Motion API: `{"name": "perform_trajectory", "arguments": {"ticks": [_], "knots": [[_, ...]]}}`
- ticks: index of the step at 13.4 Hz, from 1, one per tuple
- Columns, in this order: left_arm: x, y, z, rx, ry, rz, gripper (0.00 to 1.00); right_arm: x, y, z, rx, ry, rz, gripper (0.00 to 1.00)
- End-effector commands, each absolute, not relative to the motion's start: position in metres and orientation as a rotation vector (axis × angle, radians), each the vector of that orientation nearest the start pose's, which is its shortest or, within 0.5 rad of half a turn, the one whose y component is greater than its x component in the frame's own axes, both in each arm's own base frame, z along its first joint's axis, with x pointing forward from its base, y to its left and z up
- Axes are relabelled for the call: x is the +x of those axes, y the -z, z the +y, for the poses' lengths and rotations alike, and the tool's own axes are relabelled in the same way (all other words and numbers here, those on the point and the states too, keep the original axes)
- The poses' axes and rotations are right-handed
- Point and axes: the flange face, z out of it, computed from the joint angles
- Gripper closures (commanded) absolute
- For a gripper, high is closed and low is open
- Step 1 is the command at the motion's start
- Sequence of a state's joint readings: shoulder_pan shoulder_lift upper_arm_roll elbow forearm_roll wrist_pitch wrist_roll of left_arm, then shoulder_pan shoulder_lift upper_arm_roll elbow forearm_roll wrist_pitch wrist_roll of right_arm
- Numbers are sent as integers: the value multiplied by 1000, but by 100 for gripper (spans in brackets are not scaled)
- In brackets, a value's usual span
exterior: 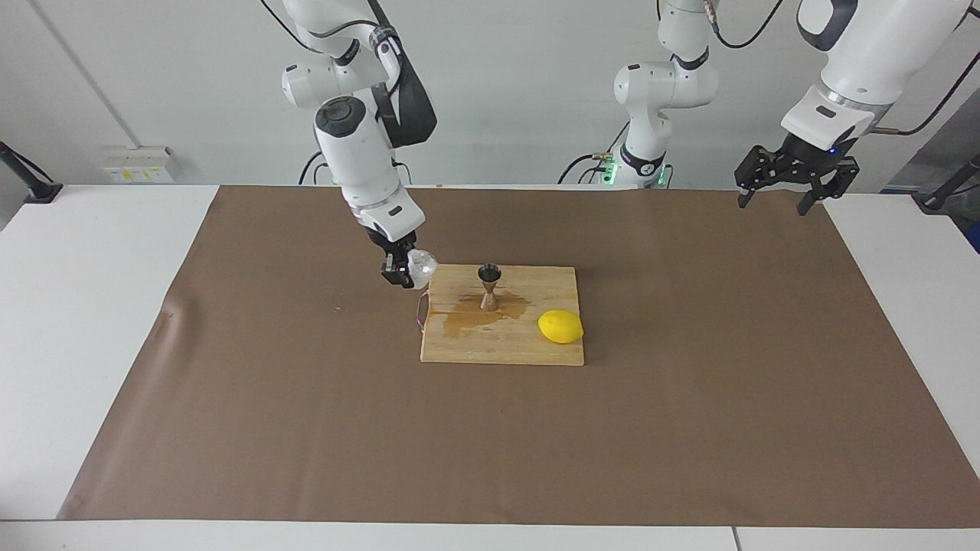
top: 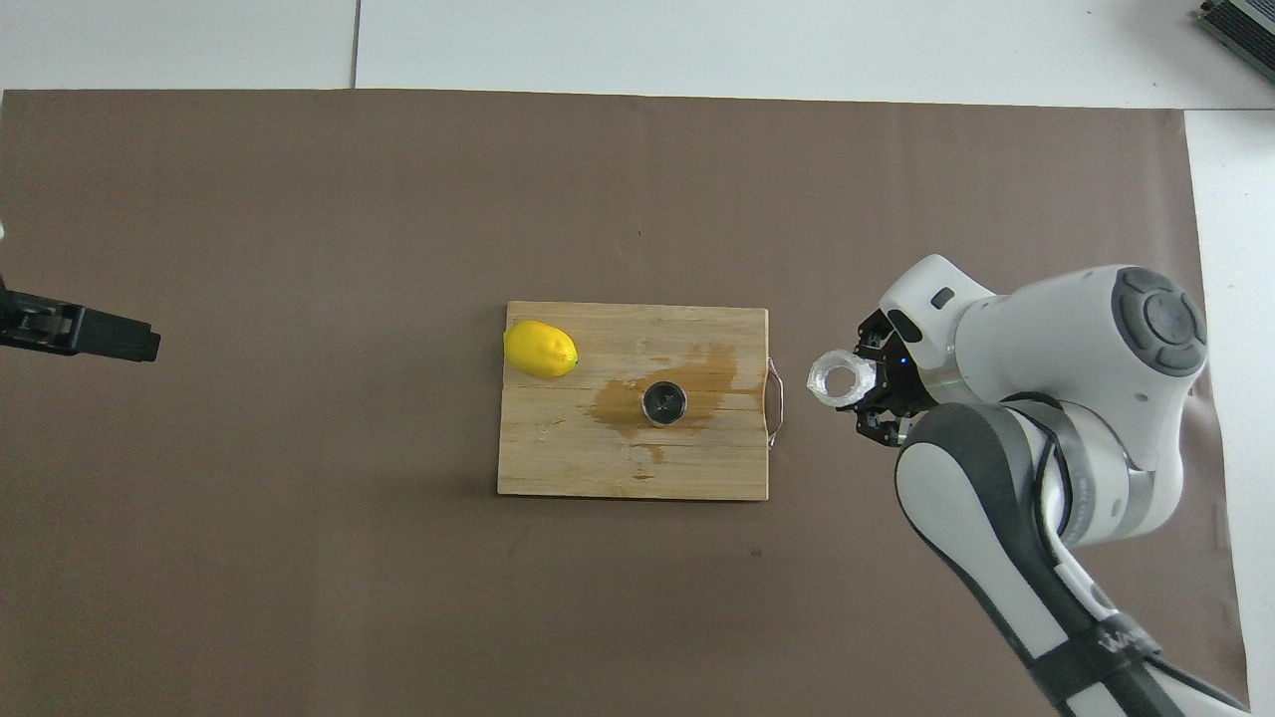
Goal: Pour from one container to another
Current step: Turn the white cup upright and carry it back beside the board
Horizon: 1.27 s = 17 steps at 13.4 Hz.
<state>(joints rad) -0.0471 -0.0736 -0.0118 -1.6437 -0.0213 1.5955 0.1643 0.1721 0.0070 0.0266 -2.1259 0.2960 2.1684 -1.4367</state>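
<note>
Holding the glass cup point(exterior: 423, 265) clamped, the right gripper point(exterior: 403, 269) hovers over the mat just beside the cutting board's point(exterior: 501, 348) handle end. The jigger point(exterior: 488, 287) stands upright mid-board in a wet stain (lemon point(exterior: 560, 327) nearby). Best to centre the rim over the jigger's mouth and tip slowly. The right arm reaches down steeply; the left gripper point(exterior: 795, 180) waits raised, fingers wide.

Glass cup point(exterior: 422, 265): small, squat, clear-whitish with a ribbed wall. Held off the surface, tilted, just beside the handle end of the wooden cutting board point(exterior: 528, 348), left of centre in the facing view. Seen from overhead, its mouth shows as an open ring.

Steel jigger point(exterior: 489, 286): shiny, hourglass-shaped, upright mid-board at frame centre, standing in a brown wet stain point(exterior: 467, 315).
</note>
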Motion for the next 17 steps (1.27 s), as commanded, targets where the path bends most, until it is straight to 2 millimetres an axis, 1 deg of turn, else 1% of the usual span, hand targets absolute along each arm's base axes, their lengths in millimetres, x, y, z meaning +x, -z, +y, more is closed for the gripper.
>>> {"name": "perform_trajectory", "arguments": {"ticks": [1,3,4,6,7,10,14,17], "knots": [[535,-635,-35,-3137,28,365,0,524,-400,81,-2140,328,-1948,69],[536,-634,-35,-3138,26,363,0,521,-386,53,-2123,354,-1917,69],[535,-634,-35,-3138,28,363,0,520,-379,42,-2107,376,-1903,69],[535,-635,-35,-3138,28,360,0,519,-366,21,-2078,408,-1890,69],[536,-634,-35,-3138,26,360,0,518,-356,15,-2065,409,-1881,70],[535,-634,-35,-3138,28,360,0,513,-334,14,-2042,471,-1811,69],[536,-634,-35,-3138,28,358,0,512,-315,3,-2035,471,-1819,70],[536,-634,-35,-3138,26,358,0,512,-299,-17,-2035,470,-1817,70]]}}
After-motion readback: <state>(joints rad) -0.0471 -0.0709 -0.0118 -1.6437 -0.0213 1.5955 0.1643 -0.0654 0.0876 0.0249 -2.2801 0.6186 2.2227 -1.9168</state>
